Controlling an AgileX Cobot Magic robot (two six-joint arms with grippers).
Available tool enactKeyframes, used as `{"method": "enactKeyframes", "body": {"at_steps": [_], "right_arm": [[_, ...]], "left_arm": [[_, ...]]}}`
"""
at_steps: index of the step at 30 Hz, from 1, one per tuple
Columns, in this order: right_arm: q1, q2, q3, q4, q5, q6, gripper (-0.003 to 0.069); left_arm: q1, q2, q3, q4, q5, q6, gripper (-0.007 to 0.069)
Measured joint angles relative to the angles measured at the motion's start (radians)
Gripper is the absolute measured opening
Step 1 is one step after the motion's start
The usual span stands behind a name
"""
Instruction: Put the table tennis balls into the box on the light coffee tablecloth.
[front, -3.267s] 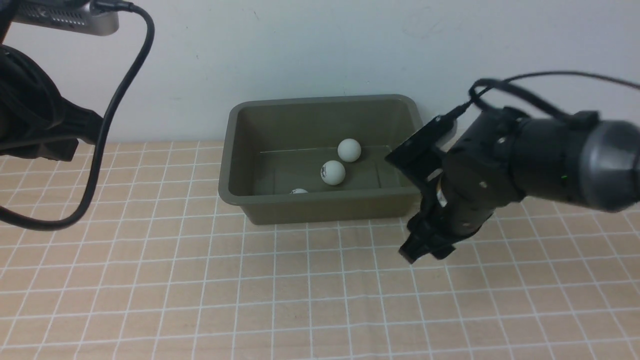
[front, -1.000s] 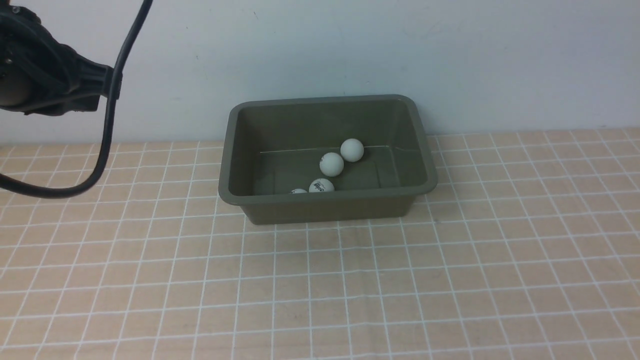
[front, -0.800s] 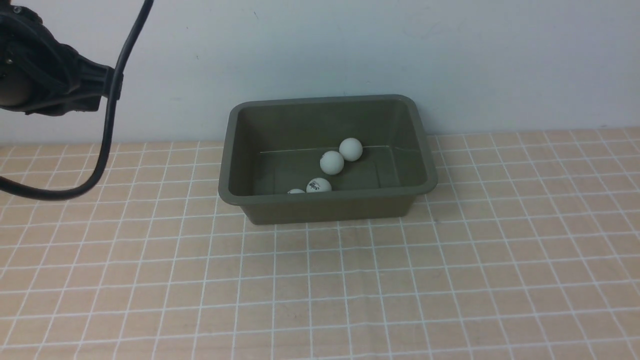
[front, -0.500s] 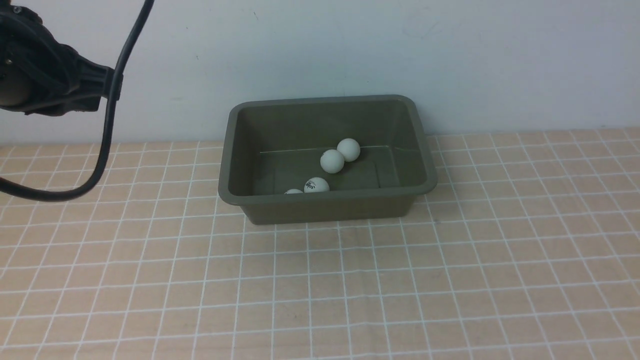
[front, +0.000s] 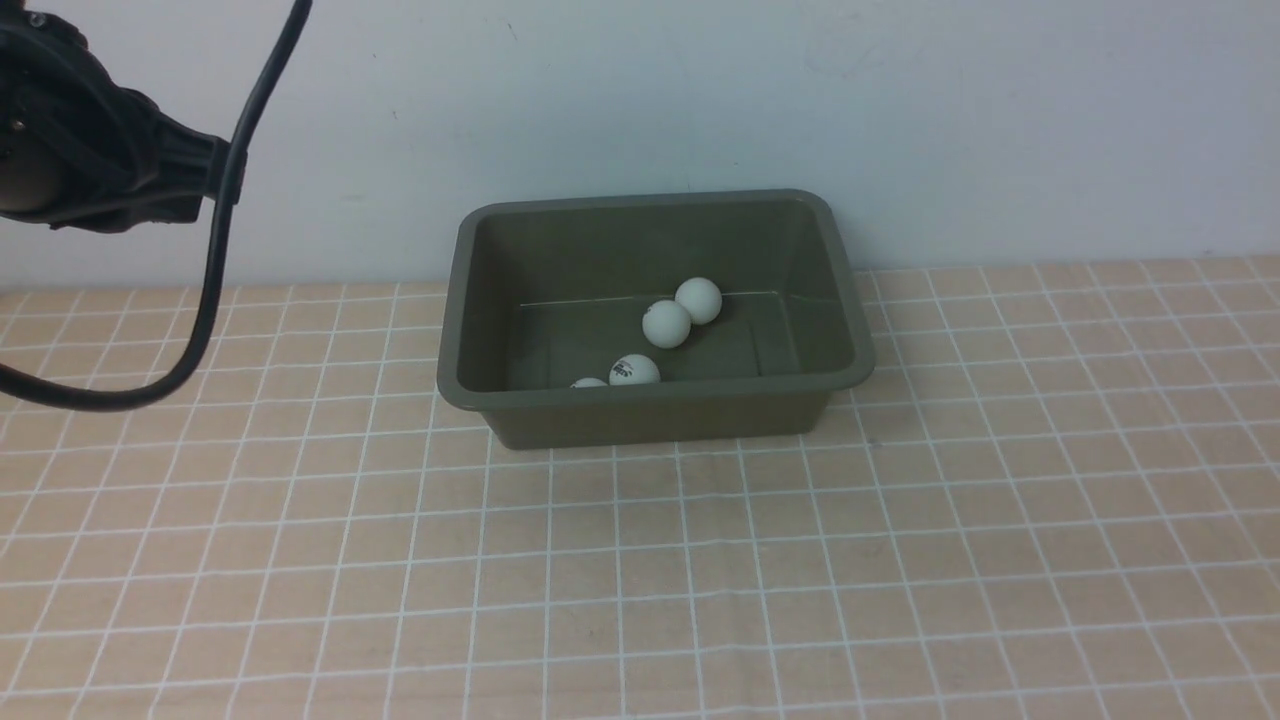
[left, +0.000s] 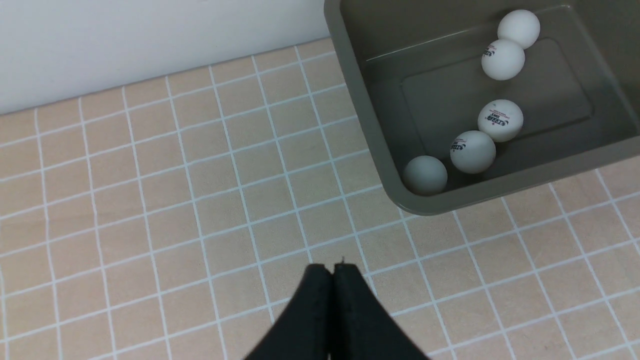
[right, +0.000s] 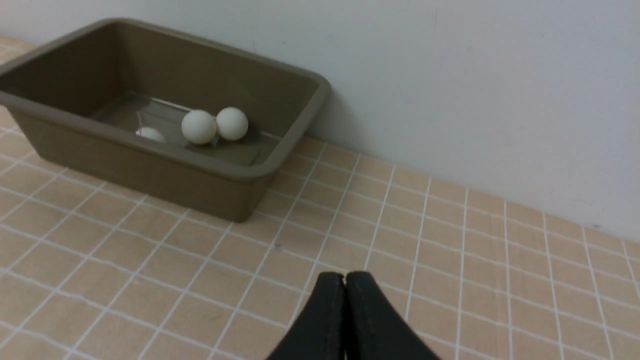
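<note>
Balls (left: 500, 120) for table tennis, five and white, are seen in the left wrist view, all lying on the floor of the olive-green box (front: 650, 412). Two of them are touching each other near the far wall. The other three are placed in a row along the near wall, toward the left near corner. Dark print is shown on some. The box is standing on the light coffee tablecloth (front: 700, 580), close to the white wall (front: 900, 120).

The left gripper (left: 332, 272) is held above the cloth, left of the box and apart from it, its jaws pressed together with nothing between. The right gripper (right: 345, 281) is likewise closed and empty, above the cloth right of the box. In the front view only part of the left arm (front: 90, 160) and its black cable (front: 215, 250) are seen.
</note>
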Motion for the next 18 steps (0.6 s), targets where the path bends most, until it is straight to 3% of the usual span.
{"method": "enactKeyframes", "body": {"at_steps": [7, 18], "right_arm": [[0.0, -0.01, 0.0, -0.01, -0.019, -0.062, -0.0018], [0.0, -0.153, 0.0, -0.133, 0.053, -0.101, -0.0018]], "left_arm": [[0.0, 0.0, 0.0, -0.001, 0.0, 0.008, -0.0069], [0.0, 0.0, 0.0, -0.001, 0.01, 0.031, -0.0069]]}}
